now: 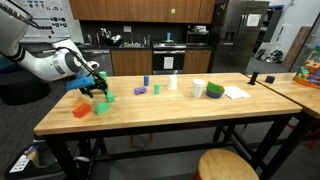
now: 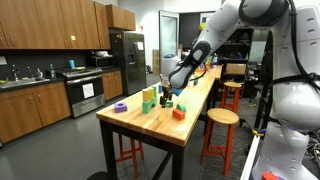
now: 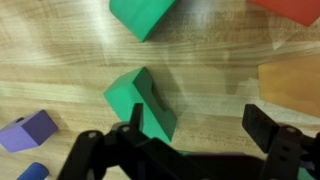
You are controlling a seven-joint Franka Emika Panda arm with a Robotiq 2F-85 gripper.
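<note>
1. Wrist view: the fingers (image 3: 268,128) are being held wide apart, and nothing is being gripped between them.
2. A green block (image 3: 140,98) is being shown lying on the wooden surface (image 3: 215,70), just inside the finger at the nine o'clock side of the gap. Whether that finger is touching it cannot be told.
3. Other pieces are being shown around it: a second green block (image 3: 140,15) at twelve o'clock, a red block (image 3: 295,8) at one o'clock, a tan block (image 3: 292,85) at three o'clock and a purple block (image 3: 28,130) at eight o'clock. All are lying apart from the nearest green block.
4. In both exterior views the arm (image 1: 55,62) is being held low over a cluster of blocks near one end of the surface, with the fingers pointed down at them.
5. The work is being judged as at the approach stage. The open fingers are being positioned about the nearest green block, but no grip is being made, and the block is resting on the surface, not yet lifted. The block is off-centre in the gap, towards nine o'clock, so the alignment is being judged as unfinished.
</note>
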